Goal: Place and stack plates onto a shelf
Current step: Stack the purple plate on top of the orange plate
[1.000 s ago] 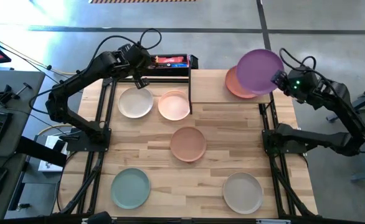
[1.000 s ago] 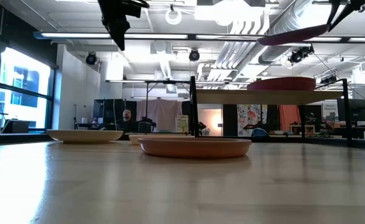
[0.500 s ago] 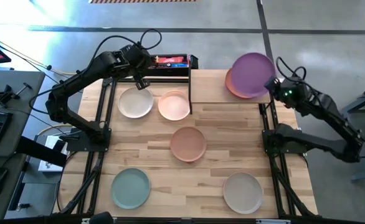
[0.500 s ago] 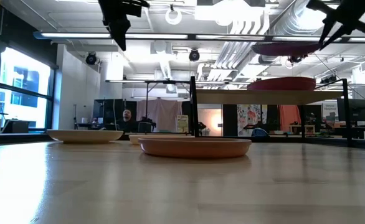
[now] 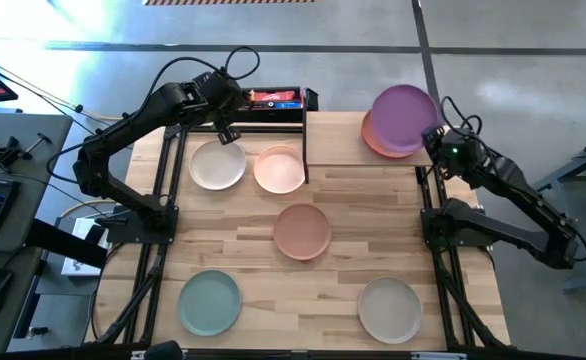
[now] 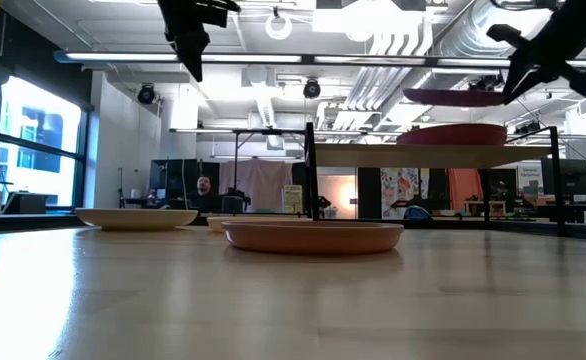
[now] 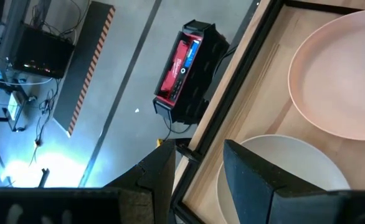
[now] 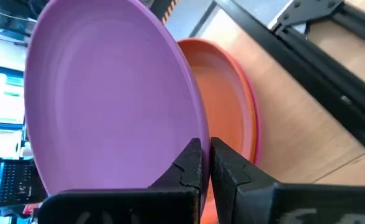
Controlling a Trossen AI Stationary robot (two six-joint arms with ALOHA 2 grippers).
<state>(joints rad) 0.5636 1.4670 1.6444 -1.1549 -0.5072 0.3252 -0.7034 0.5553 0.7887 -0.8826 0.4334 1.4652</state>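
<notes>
My right gripper is shut on the purple plate, which hovers level over the orange-red plate on the light-wood shelf. A magenta rim shows under the orange-red one. In the low view the purple plate floats above the stack. My left gripper hangs open, high over the far side of the cream plate. The pale pink, tan, mint green and beige-grey plates lie flat on the tabletop. My right gripper pinches the purple plate's rim on its right-hand side between the two fingers, coming slanted down from the table's right. The plate is lifted clear, about level, a small gap above the orange-red plate.
The shelf's black upright stands beside the pale pink plate. A red and black device sits beyond the table's far edge. Black arm frames run along both sides. Bare wood lies between the tan and beige-grey plates.
My right gripper has moved down and toward the table's left, carrying the purple plate. The plate has gone from tilted and high to about level, close above the orange-red plate on the shelf. The gripper has stayed shut on the rim.
</notes>
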